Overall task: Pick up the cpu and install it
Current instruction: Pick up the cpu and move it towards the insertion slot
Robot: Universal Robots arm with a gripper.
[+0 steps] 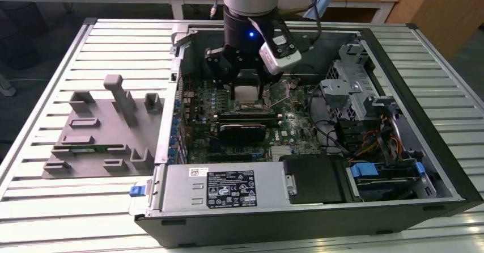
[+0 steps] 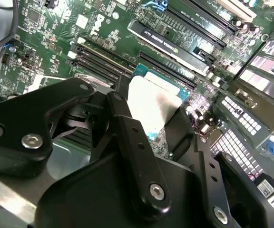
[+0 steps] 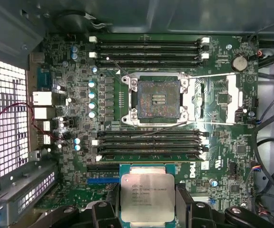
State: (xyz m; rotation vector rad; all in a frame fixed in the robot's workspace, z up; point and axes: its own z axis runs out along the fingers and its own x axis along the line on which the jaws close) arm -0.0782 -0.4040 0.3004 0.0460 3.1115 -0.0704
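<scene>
gripper (image 3: 148, 211) clamped on the cpu (image 3: 148, 194) | near the open socket (image 3: 156, 99) | risk: tilt or offset may bend pins

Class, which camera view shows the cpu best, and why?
The first wrist view: the cpu faces the camera squarely, its metal top plain, held in the gripper. The second wrist view shows it slanted, partly behind a finger; the exterior view shows it small under the gripper.
</scene>
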